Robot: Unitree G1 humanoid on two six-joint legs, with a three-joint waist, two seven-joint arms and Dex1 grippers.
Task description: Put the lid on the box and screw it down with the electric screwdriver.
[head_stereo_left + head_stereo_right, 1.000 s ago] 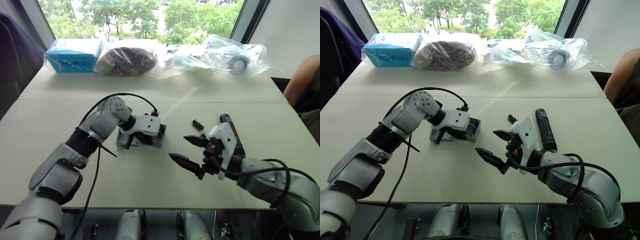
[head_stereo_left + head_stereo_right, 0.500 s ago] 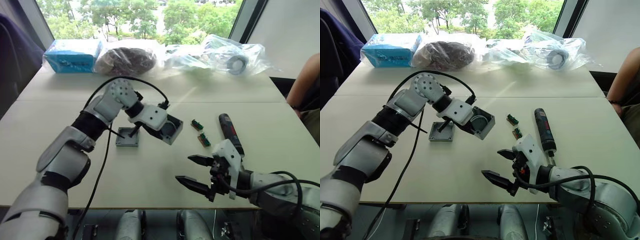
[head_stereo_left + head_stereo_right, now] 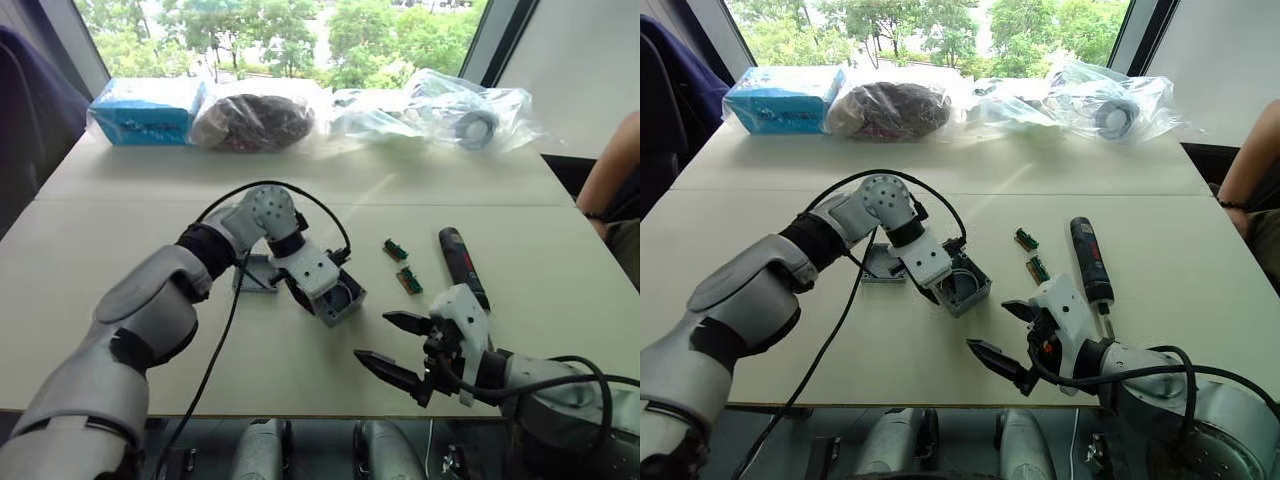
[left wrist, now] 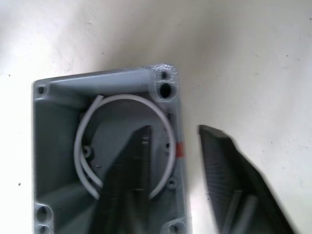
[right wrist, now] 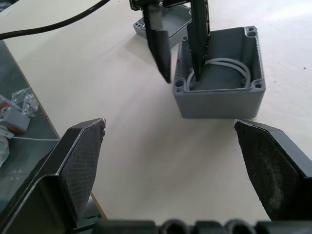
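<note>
The grey box [image 3: 965, 288], open side up with a white loop [image 4: 124, 146] coiled inside and a small red mark on its wall, sits on the worktop [image 3: 790, 330] with the left hand [image 4: 170, 180] straddling one wall, one finger inside, one outside, fingers slightly apart. Half a second earlier that hand held the box tilted in the air. The lid [image 3: 883, 262] lies at the box's 10 o'clock; the screwdriver [image 3: 1089, 260] at its 3 o'clock; the right hand [image 3: 1011, 338], spread wide and empty, hovers at its 5 o'clock.

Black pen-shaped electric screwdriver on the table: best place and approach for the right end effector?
Grip the black pen-shaped electric screwdriver mid-barrel, coming from above with fingers across its width. It lies flat, pointing toward the robot, just beyond the open right end effector; the thin bit offers no hold.
</note>
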